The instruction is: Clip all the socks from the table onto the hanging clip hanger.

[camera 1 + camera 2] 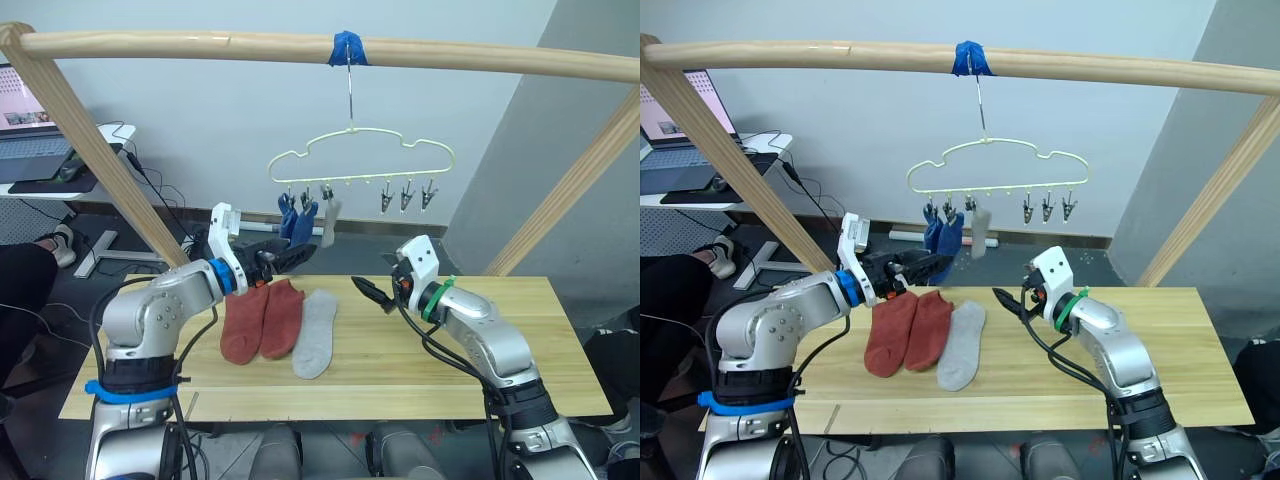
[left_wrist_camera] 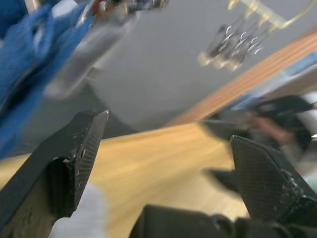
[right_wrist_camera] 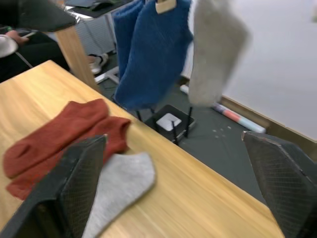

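The pale yellow clip hanger (image 1: 360,155) hangs by its hook from the pole. Two blue socks (image 1: 296,222) and a light grey sock (image 1: 328,220) hang from its left clips, and three clips (image 1: 405,196) on the right are empty. On the table (image 1: 480,360) lie two rust-red socks (image 1: 245,322) (image 1: 283,318) with a grey sock (image 1: 317,333) beside them. My left gripper (image 1: 303,253) is open, just below the blue socks and above the red ones. My right gripper (image 1: 368,291) is open and empty, right of the grey sock on the table.
The round wooden pole (image 1: 200,43) with blue tape (image 1: 347,48) spans the top, with slanted posts (image 1: 100,160) (image 1: 570,190) at both sides of the table. A desk with a laptop (image 1: 35,150) stands at the back left.
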Robot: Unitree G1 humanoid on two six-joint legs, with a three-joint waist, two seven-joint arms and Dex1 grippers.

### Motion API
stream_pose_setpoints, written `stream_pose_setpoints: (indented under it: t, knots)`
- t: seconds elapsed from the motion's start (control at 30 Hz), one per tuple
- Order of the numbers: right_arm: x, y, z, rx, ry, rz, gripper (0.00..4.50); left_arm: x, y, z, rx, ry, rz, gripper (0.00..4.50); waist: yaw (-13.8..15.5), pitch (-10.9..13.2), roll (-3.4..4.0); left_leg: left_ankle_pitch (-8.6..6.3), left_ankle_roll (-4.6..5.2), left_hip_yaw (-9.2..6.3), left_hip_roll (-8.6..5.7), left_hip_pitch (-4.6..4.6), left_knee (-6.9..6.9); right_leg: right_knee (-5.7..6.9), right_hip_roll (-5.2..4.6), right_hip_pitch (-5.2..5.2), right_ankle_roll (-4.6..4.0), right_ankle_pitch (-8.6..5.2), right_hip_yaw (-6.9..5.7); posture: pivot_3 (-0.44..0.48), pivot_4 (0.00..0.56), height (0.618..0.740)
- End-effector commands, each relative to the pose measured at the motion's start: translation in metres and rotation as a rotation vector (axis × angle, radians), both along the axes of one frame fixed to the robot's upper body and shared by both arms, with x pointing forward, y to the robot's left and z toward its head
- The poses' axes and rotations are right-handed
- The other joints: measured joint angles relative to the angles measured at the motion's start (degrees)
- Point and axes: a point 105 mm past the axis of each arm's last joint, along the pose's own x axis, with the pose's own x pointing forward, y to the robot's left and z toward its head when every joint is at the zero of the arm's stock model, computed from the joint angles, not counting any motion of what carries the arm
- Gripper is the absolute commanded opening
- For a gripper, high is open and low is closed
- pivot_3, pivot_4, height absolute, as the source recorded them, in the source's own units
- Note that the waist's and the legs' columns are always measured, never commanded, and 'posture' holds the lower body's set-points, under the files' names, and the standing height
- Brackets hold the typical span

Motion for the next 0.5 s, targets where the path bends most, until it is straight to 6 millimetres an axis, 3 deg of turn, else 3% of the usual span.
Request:
stream_pose_setpoints:
  t: [0.03,0.3,0.5]
  knots:
    - [-0.001,-0.006,0.037,0.051,-0.129,-0.051,4.48,0.003,0.002,0.018,0.063,-0.203,0.054,4.50,0.09,0.01,-0.01,0.00,0.00,-0.01,0.02,-0.01,-0.02,-0.02,0.00,0.00,0.00,0.00,-0.02,0.016,0.139,0.740]
    - [0.016,-0.005,0.073,0.132,-0.265,-0.216,4.48,-0.022,-0.011,0.036,0.036,-0.381,-0.247,4.50,0.03,0.04,0.05,0.00,0.01,0.04,0.01,-0.06,-0.03,-0.18,0.00,0.00,-0.04,-0.02,0.00,0.012,0.137,0.740]
    - [0.034,-0.006,0.079,0.143,-0.294,-0.293,4.48,-0.041,-0.016,0.047,0.051,-0.481,-0.391,4.50,0.05,0.05,0.05,-0.01,0.02,0.03,0.03,-0.08,-0.13,-0.35,0.00,0.01,-0.05,-0.02,-0.04,0.028,0.134,0.740]
